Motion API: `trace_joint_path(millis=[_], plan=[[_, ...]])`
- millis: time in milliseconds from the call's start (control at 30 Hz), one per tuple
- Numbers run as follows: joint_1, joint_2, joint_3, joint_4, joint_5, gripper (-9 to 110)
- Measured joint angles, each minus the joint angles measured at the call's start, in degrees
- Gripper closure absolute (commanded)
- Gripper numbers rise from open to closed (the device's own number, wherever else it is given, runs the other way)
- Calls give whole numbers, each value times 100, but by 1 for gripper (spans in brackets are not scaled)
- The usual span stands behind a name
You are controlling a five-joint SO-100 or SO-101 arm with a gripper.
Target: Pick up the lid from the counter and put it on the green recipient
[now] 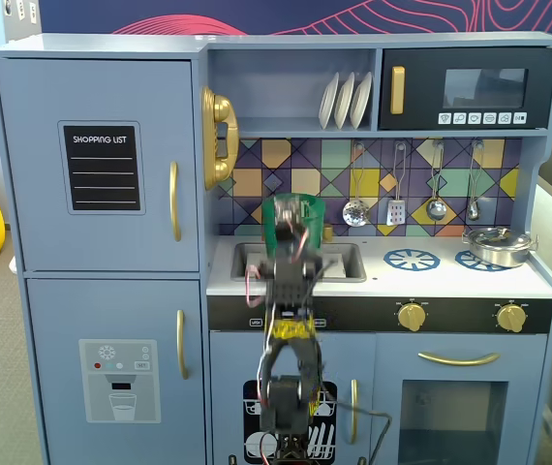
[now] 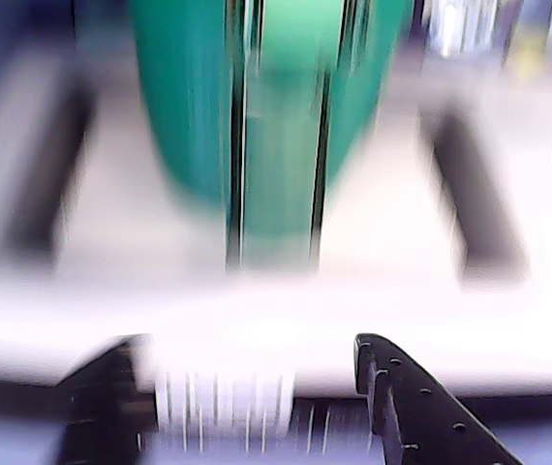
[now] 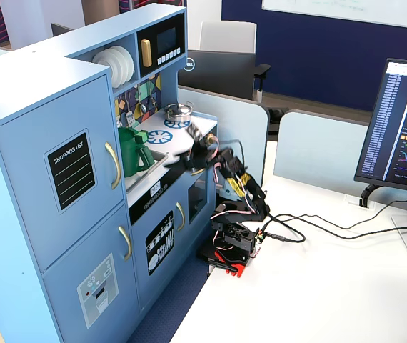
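Note:
The green recipient (image 1: 293,215) stands in the sink area of the toy kitchen counter. It fills the upper middle of the wrist view (image 2: 276,136), blurred, with its ribbed handle strip facing me. It also shows in the other fixed view (image 3: 133,151). My gripper (image 2: 247,354) is open and empty, its dark fingers (image 2: 402,397) low in the wrist view in front of the counter edge. In a fixed view the gripper (image 1: 295,240) is raised just in front of the recipient. The green lid shows in no view.
A silver pot (image 1: 497,245) with its own lid sits on the right burner. The sink (image 1: 342,260) lies under the recipient. Utensils hang on the back wall (image 1: 397,208). Cables and a monitor (image 3: 403,128) are on the white table.

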Motion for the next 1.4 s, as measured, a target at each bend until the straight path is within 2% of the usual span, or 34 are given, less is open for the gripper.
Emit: trace_joint_path(millis=[200, 400, 567, 700, 933, 1400], plan=[[9, 1107, 2883, -88, 413, 100], [9, 1819, 4491, 229, 861, 99], [-105, 2004, 5001, 1151, 1081, 99], [-220, 2048, 5124, 1846, 694, 98], [-316, 2074, 5089, 1854, 1081, 97], [-176, 2074, 5089, 1854, 1090, 96]])
